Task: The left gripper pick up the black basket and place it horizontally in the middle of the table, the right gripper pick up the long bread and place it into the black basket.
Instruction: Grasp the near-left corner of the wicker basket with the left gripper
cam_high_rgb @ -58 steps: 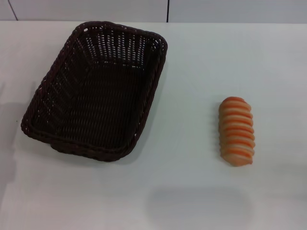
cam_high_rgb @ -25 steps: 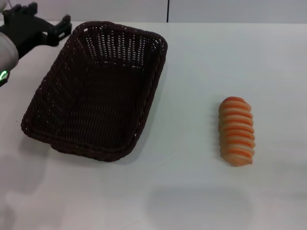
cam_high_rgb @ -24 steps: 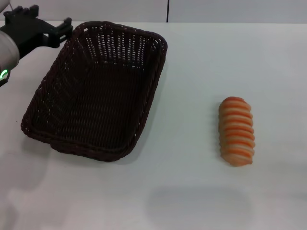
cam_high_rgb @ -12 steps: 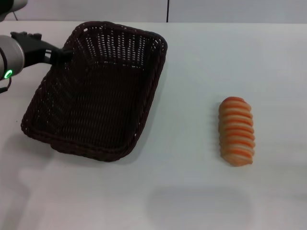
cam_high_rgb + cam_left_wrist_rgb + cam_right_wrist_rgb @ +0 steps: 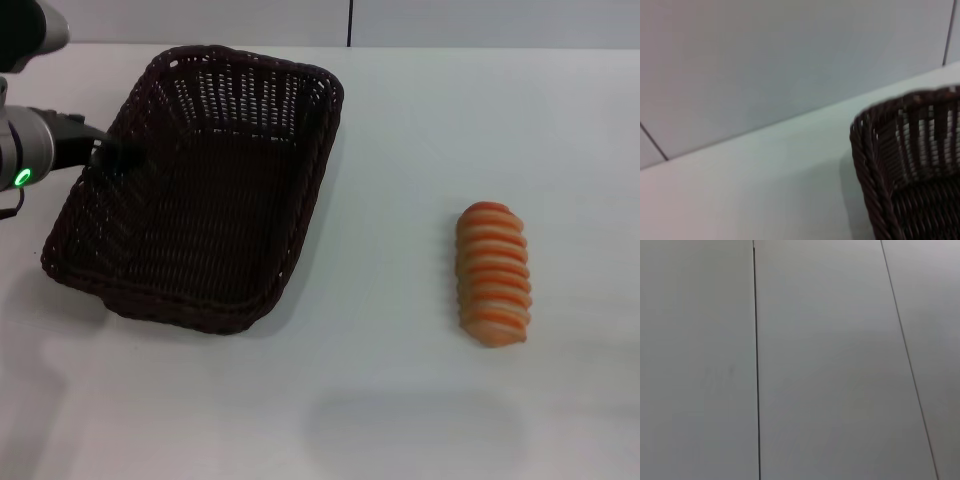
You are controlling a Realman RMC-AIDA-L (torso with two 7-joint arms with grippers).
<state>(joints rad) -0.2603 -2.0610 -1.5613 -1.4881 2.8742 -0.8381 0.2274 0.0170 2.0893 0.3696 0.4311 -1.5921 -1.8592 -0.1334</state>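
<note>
The black basket (image 5: 200, 200) lies on the left half of the white table (image 5: 400, 120), its long side running away from me and slightly slanted. My left gripper (image 5: 100, 155) comes in from the left and sits at the basket's left rim, dark against the dark weave. A corner of the basket shows in the left wrist view (image 5: 910, 165). The long bread (image 5: 492, 273) lies alone on the right half of the table, lengthwise towards me. My right gripper is out of view.
A grey panelled wall (image 5: 450, 20) stands behind the table's far edge. The right wrist view shows only the wall panels (image 5: 830, 365). Bare tabletop lies between basket and bread.
My left arm came in from the far left and moved down along the basket's left rim. The basket has shifted slightly to the left. The bread has not moved.
</note>
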